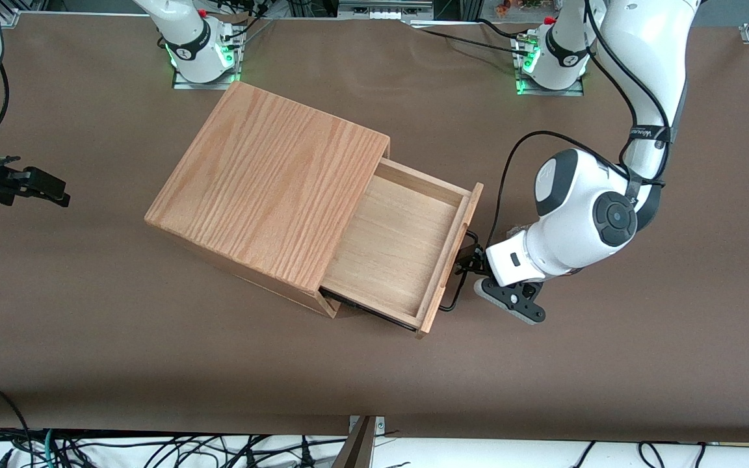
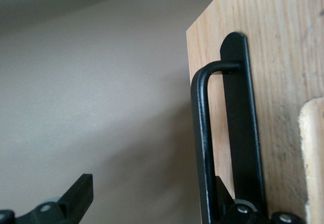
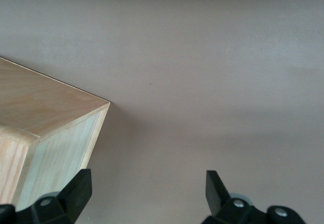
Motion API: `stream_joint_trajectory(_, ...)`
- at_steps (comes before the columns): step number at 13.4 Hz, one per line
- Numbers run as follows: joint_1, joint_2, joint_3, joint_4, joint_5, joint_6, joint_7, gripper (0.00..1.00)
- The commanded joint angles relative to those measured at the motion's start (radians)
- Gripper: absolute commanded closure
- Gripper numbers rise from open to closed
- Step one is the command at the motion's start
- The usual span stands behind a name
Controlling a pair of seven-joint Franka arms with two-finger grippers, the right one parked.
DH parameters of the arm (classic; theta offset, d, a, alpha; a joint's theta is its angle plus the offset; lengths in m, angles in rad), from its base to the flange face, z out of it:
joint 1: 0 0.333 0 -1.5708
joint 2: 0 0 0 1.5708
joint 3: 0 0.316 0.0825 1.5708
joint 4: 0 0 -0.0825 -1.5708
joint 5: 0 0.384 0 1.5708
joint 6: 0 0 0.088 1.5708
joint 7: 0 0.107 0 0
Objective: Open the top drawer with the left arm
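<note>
Nearest me, top drawer (image 1: 400,244) stands pulled well out of the cabinet (image 1: 270,188) mid-worktop; I log the left arm's (image 1: 608,201) gripper (image 1: 472,263) at its handle (image 2: 202,148), fingers apart.

You get no readable text anywhere. The left arm (image 1: 608,214) wears a black strap (image 1: 646,132) with white lettering on its forearm, too small to read. The dark rings on the arm bases (image 1: 568,57) carry white marks, also unreadable. The gripper (image 1: 469,259) sits at the top drawer (image 1: 407,247) handle (image 1: 458,289), fingers spread.
</note>
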Motion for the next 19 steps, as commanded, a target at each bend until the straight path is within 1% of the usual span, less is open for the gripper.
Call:
stream_joint_trajectory(1,0.000,-0.008,-0.005,0.015,0.047,-0.045,0.034,0.00)
stream_joint_trajectory(4,0.004,-0.010,-0.005,0.015,-0.005,-0.073,0.034,0.00)
stream_joint_trajectory(7,0.017,-0.010,-0.005,0.017,-0.097,-0.100,0.034,0.00)
stream_joint_trajectory(10,0.023,-0.020,-0.006,0.024,-0.143,-0.131,0.031,0.00)
stream_joint_trajectory(12,0.032,-0.025,-0.005,0.070,-0.144,-0.204,0.028,0.00)
stream_joint_trajectory(14,0.049,-0.059,0.001,0.107,-0.140,-0.304,0.028,0.00)
stream_joint_trajectory(18,0.147,-0.134,0.005,0.113,-0.121,-0.454,0.034,0.00)
stream_joint_trajectory(19,0.164,-0.154,0.005,0.113,-0.086,-0.499,0.034,0.00)
